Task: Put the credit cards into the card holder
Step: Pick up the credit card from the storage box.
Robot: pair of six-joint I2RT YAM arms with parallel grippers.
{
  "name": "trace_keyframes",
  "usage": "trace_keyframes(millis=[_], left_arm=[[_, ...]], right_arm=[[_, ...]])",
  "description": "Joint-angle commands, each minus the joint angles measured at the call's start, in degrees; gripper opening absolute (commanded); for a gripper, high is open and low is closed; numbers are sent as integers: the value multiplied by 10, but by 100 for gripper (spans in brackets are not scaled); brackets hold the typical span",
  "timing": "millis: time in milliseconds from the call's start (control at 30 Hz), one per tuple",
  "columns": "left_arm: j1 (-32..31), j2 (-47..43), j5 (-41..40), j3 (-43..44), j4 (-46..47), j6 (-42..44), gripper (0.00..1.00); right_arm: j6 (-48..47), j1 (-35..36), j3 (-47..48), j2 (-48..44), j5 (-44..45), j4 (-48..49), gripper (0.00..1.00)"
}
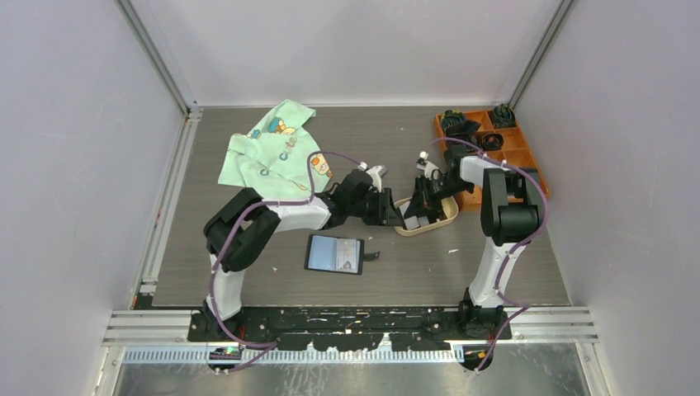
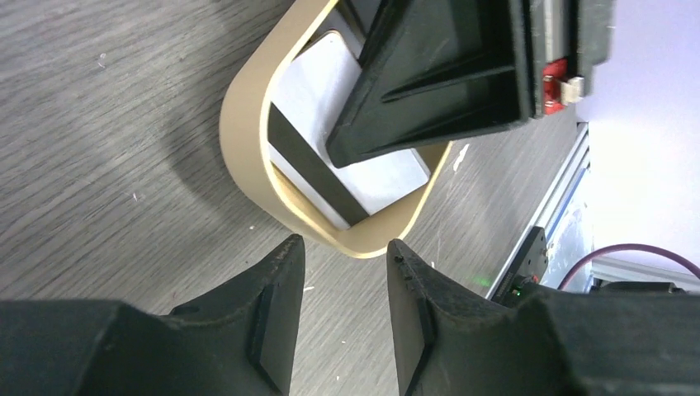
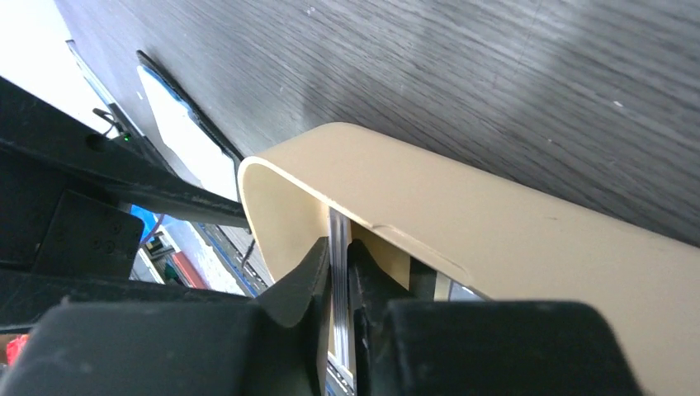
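A: Nearest first?

B: By the table's near edge, about midway: black, roughly square leather-like card holder (image 1: 334, 254), lying open and flat, light panels showing inside. No gripper near.

A: Further in?

B: Toward the table's middle, right of centre: beige oval plastic tray (image 2: 243, 124). Left gripper (image 2: 345, 252) right at its rounded rim, fingers partly apart, nothing between them; touching the rim or not, hard to tell. Inside the tray, a white credit card with a dark stripe (image 2: 318, 78), lying flat.

A: And the other one?

B: Right gripper (image 3: 340, 266) down inside the tray, fingers pinched tight on a thin pale credit card (image 3: 339, 223), held on edge close against the tray's inner wall.

A: Step in hand, then?

B: Probably drawing that card out. Best done by lifting straight up, clear of the wall, before any sideways move; otherwise a risk of dragging the light tray along. Worth bracing the rim with the left fingers. Edge-on pinch on a slippery thing, so slow travel toward the near edge, then turning the card flat over the open holder.

A: Farthest?

B: Pale green printed cloth (image 1: 272, 148) toward the far left corner; orange compartmented box (image 1: 516, 157) at the far right corner, small dark items inside.
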Motion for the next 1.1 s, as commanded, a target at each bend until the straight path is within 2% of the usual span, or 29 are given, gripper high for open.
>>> trace_keyframes(millis=[0,100,300,467,767,1067], left_arm=[[2,-75,-23,-10,0,38,43],[3,-114,-34,-25,-16,60,44],[5,-219,-58,-84,-39,101,45],[7,-325,-73,-180,-29,113,46],[8,-474,-103,-328,-11,78,47],[8,-549,-129,-395,-21,60,48]], right_arm=[[-9,3,13,-2,-42,-11,11],[-23,0,22,-7,-52,-29,1],[-33,-7,21,-13,-66,-38,1],[-42,-7,24,-7,-85,-46,1],[-77,-33,30,-3,-66,-70,10],[-67,-33,29,6,-60,-63,20]])
